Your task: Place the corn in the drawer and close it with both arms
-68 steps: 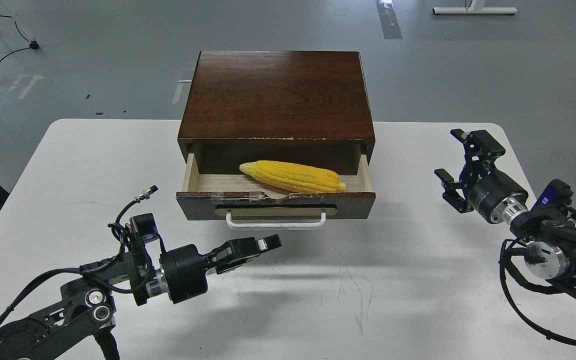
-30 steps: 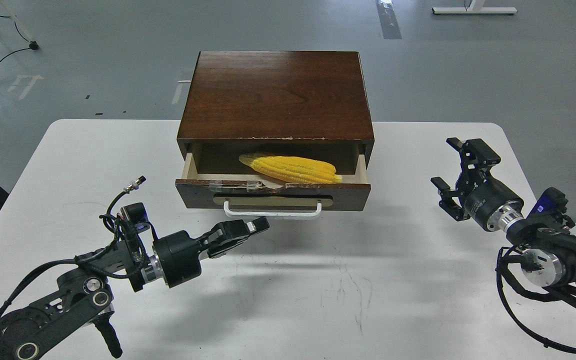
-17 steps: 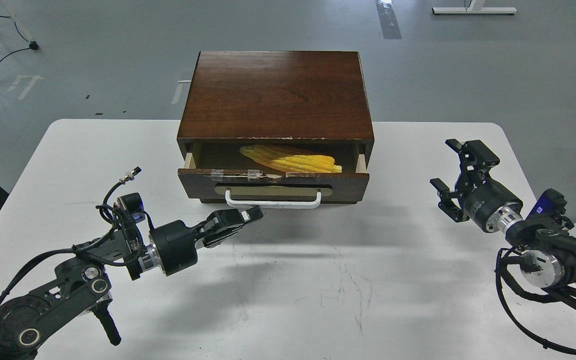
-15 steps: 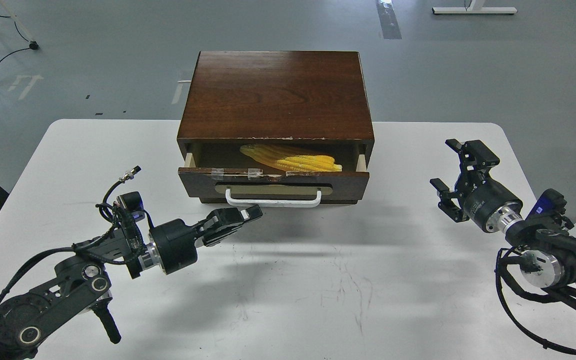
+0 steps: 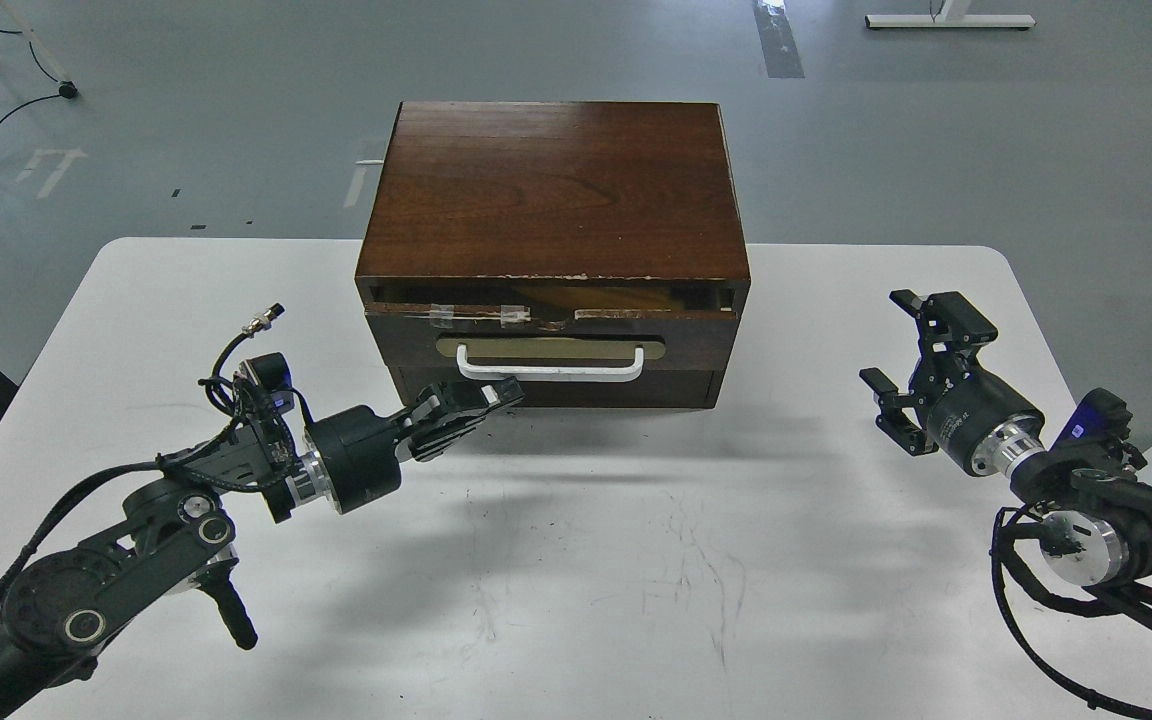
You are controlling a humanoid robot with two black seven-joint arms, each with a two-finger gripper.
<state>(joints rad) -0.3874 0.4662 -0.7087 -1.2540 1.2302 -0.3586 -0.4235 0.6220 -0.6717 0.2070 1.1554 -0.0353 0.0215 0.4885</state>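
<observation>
The drawer (image 5: 696,338) with its dark chipped front and white bar handle (image 5: 549,371) is pushed almost fully into the dark wooden cabinet (image 5: 556,190). Only a narrow gap remains along its top edge. The corn (image 5: 601,297) shows only as a dim yellowish strip in that gap. My left gripper (image 5: 498,394) is shut, its tip against the cabinet front just below the handle's left end. My right gripper (image 5: 912,346) is open and empty, apart from the cabinet on the right.
The cabinet stands at the back middle of the white table (image 5: 636,560). A plain dark panel (image 5: 626,390) lies below the drawer. Grey floor with cables and a stand's feet lies beyond the table.
The drawer has slid back from about half open to nearly closed, hiding most of the corn. My left gripper moved forward with it. My right gripper drifted slightly down.
</observation>
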